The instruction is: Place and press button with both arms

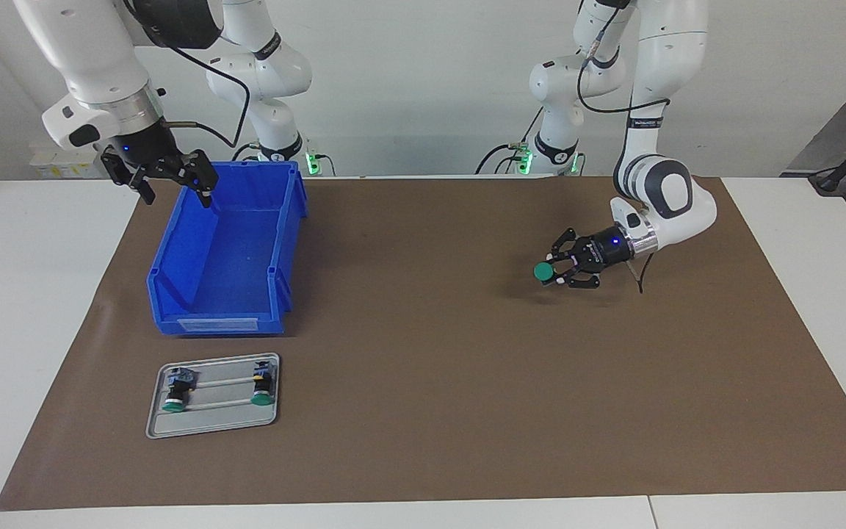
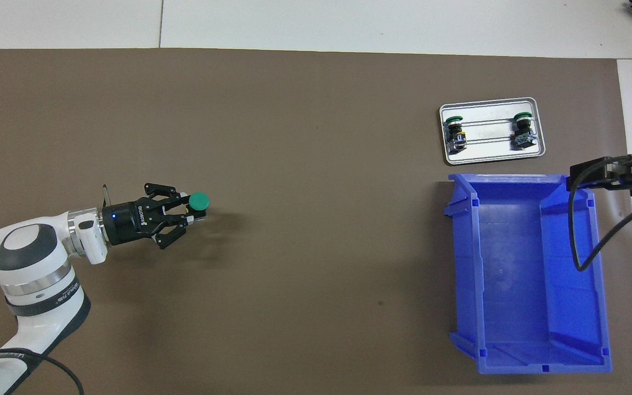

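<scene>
I have the small green-capped push-button (image 1: 543, 272) clamped in my left gripper (image 1: 559, 270), held low over bare brown mat (image 1: 430, 330); carrying is the step in hand; next I judge it must be set down upright; my right gripper (image 1: 173, 184) waits, fingers spread, over the blue plastic bin (image 1: 225, 294).

Left gripper (image 1: 557, 272) low, jaws closed partway; right gripper (image 1: 173, 188) raised, jaws spread.
</scene>
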Motion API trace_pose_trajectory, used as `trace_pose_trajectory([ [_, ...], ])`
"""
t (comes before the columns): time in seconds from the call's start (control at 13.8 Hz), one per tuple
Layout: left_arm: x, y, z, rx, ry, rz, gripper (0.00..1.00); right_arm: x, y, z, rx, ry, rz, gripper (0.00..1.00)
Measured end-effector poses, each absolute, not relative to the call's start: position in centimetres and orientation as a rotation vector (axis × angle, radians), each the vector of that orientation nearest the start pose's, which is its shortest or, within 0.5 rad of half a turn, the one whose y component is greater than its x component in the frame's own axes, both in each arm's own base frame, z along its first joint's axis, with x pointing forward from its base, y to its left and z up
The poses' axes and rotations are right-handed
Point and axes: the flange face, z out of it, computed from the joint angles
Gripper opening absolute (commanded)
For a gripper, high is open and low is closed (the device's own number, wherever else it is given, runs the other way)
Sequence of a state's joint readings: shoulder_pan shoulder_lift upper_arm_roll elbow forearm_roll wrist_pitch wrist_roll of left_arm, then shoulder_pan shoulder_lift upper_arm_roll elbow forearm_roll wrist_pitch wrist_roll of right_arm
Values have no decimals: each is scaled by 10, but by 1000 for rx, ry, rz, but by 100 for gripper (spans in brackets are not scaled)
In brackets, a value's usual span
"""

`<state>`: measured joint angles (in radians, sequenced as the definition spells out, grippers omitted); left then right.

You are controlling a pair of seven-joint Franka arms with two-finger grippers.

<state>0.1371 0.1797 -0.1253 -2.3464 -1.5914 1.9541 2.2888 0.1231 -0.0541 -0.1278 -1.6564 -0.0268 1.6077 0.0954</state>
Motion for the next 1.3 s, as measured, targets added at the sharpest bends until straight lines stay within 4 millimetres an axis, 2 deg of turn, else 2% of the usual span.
trace_pose_trajectory([
  [0.22,502,-78,251,1758,-1003,1151,0,540,-7,617,-3157,156,-9,100],
  [0.43,505,-95,248,1778,-916,1237,0,540,-7,617,-3157,156,-9,100],
  [0.65,505,-97,242,1780,-903,1266,0,540,-7,617,-3157,156,-9,100],
  [0.94,498,-101,220,1696,-927,1290,0,540,-7,617,-3157,156,-9,100],
  [1.3,490,-107,216,1621,-912,1297,0,540,-7,617,-3157,156,-9,100],
])
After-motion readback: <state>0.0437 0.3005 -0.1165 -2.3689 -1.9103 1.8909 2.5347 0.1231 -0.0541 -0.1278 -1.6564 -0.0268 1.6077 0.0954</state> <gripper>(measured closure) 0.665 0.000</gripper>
